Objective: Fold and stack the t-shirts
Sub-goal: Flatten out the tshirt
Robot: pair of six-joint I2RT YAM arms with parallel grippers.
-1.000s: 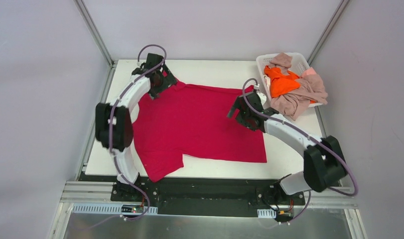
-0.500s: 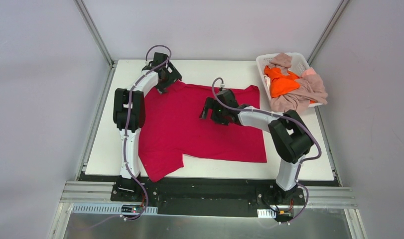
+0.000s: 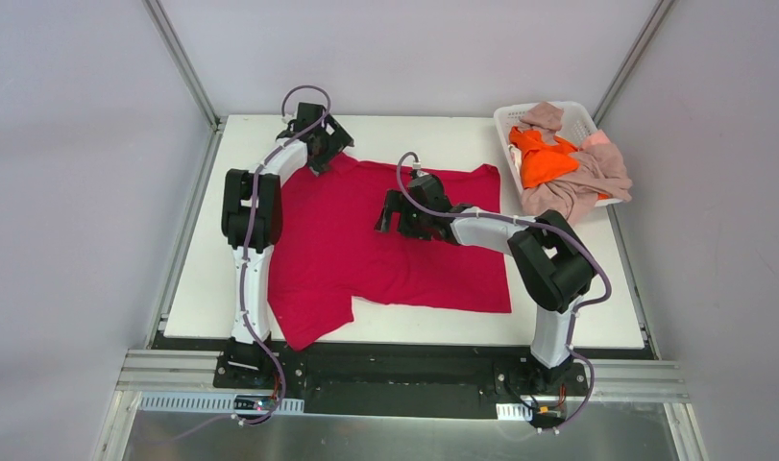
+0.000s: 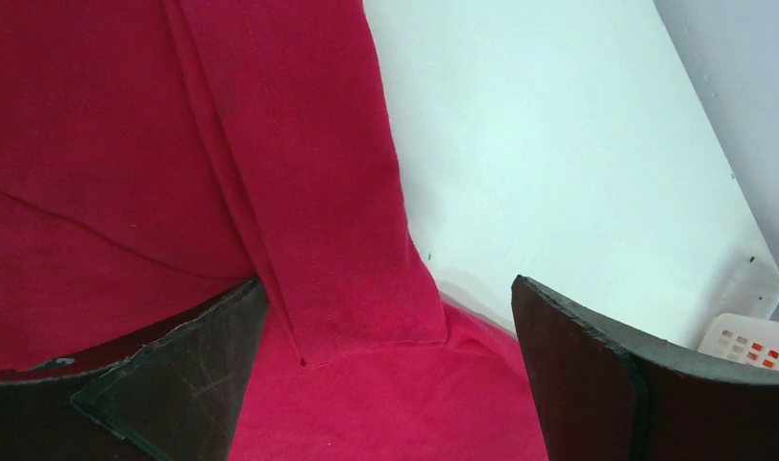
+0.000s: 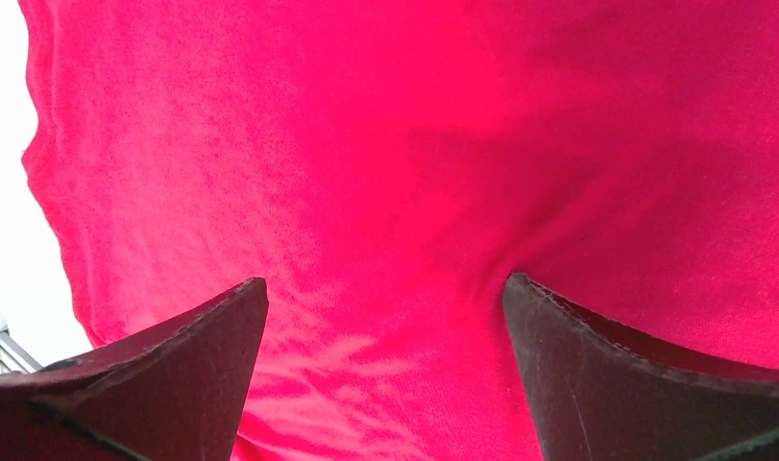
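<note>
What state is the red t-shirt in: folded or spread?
Spread: the red t-shirt lies flat across the table, body unfolded, near sleeve out.

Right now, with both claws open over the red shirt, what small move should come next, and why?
Probably the left gripper lowers and closes on the hemmed flap lying under its open jaws. The right gripper, also open, is over the red shirt's plain middle, with no edge to grab.

White basket (image 3: 579, 119) on table (image 3: 414, 134)

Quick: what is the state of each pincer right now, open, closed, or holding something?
Left pincer: open, holding nothing, over an edge of the red t-shirt.
Right pincer: open, holding nothing, over the same shirt.
</note>
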